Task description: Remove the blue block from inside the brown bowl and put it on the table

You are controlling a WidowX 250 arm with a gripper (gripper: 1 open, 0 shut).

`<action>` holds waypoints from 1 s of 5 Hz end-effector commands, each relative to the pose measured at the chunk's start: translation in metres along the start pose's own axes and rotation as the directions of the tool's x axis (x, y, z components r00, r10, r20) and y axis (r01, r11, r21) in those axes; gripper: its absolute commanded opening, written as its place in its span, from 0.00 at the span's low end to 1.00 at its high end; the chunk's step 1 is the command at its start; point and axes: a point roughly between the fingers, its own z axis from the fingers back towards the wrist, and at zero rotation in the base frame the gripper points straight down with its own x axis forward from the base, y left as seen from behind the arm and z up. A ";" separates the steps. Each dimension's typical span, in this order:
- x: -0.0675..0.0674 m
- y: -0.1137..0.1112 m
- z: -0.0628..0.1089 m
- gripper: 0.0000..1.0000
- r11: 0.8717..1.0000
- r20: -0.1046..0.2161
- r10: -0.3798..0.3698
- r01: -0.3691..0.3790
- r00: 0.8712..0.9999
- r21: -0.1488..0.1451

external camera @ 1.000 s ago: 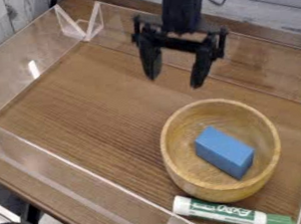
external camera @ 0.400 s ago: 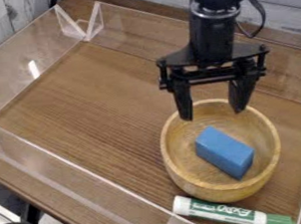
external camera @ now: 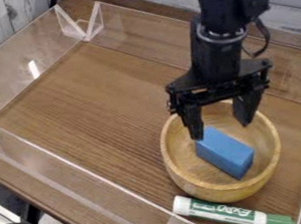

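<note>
The blue block [external camera: 226,153] lies flat inside the brown bowl [external camera: 179,155], which sits on the table [external camera: 85,100] at the front right. My gripper [external camera: 222,117] hangs just above the bowl's far half, right over the block's upper end. Its two black fingers [external camera: 191,121] stand wide apart, one on each side of the block, and nothing is between them. The block rests untouched on the bowl's floor.
A green-and-white marker [external camera: 230,212] lies on the table just in front of the bowl. Low clear acrylic walls [external camera: 24,156] border the tabletop. A small clear stand [external camera: 78,23] sits at the far left corner.
My gripper has travelled from the far middle of the table toward the front right and dropped lower, ending over the bowl. Its fingers stayed open. The block has not moved.
</note>
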 end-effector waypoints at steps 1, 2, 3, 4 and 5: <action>-0.002 -0.005 0.004 1.00 0.997 0.029 0.039 -0.037 0.999 -0.064; -0.003 -0.006 -0.005 1.00 0.995 0.028 0.077 -0.075 0.997 -0.069; -0.004 -0.007 -0.012 1.00 0.992 0.028 0.103 -0.101 0.994 -0.071; -0.004 -0.007 -0.016 1.00 0.991 0.029 0.115 -0.112 0.993 -0.074; -0.005 -0.008 -0.017 1.00 0.990 0.030 0.119 -0.116 0.992 -0.077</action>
